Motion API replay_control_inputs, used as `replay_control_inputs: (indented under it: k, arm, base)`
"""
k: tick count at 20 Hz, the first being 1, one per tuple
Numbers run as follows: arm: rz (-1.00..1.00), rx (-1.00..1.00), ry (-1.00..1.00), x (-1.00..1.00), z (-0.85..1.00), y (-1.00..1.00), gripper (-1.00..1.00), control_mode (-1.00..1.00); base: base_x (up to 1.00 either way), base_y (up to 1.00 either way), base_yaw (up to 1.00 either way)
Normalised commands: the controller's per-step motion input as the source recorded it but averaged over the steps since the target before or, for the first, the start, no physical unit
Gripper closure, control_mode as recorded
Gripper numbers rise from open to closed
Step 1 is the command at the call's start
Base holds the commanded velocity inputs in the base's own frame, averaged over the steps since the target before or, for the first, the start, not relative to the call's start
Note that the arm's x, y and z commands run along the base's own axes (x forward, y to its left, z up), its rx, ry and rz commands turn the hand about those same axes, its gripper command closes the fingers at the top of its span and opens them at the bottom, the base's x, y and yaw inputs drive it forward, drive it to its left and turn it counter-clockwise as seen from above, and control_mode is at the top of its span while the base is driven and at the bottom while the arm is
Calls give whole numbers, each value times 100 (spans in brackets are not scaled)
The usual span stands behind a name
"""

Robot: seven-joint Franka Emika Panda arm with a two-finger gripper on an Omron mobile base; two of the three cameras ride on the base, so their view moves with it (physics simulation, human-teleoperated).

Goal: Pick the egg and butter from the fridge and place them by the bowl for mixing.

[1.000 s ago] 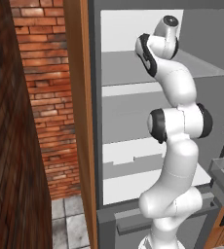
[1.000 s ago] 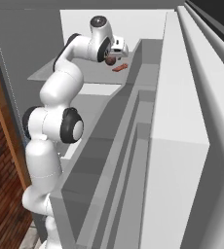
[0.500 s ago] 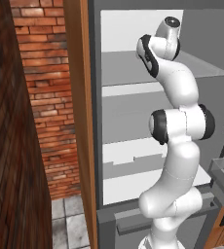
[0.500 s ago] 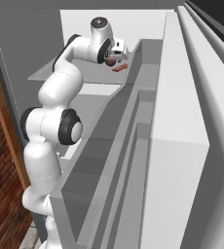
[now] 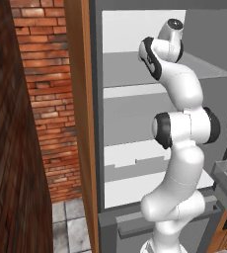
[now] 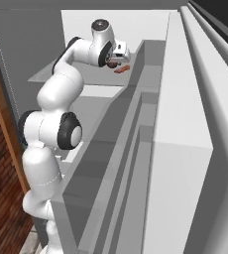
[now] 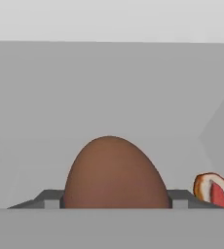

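Shelf: pale grey shelf [image 6: 81,74] in fridge [image 5: 135,113], brick wall [image 5: 46,94] left.
Hand view: pincer [image 7: 113,202] fingers flank egg [image 7: 114,175]; grip unclear.
Beside: red item [image 7: 215,190].

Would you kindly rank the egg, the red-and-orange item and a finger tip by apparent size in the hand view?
1. egg, though nearness inflates it.
2. red-and-orange item, partly cut off.
3. finger tip, mostly hidden.

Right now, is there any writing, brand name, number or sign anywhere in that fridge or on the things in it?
None can be read: the egg, the red and white item beside it, the shelf and the fridge walls are all plain, without labels or marks.
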Motion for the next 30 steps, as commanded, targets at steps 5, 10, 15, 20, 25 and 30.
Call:
replay_control_inputs:
  k: [5,10,15,20,25,30]
  arm:
    - [2,0,-6,-36,-37,2,100,-100]
    - [2,0,-20,-81,-21,22,100,-100]
    - [0,0,-23,-85,-20,31,100,-100]
    - [0,1,2,-76,0,16,100,-100]
    - [0,0,1,-90,0,9,100,-100]
    - [0,0,0,-94,0,9,100,-100]
  base:
    - [0,0,0]
    - [0,0,0]
    - [0,0,0]
    - [0,0,0]
    - [0,0,0]
    - [0,0,0]
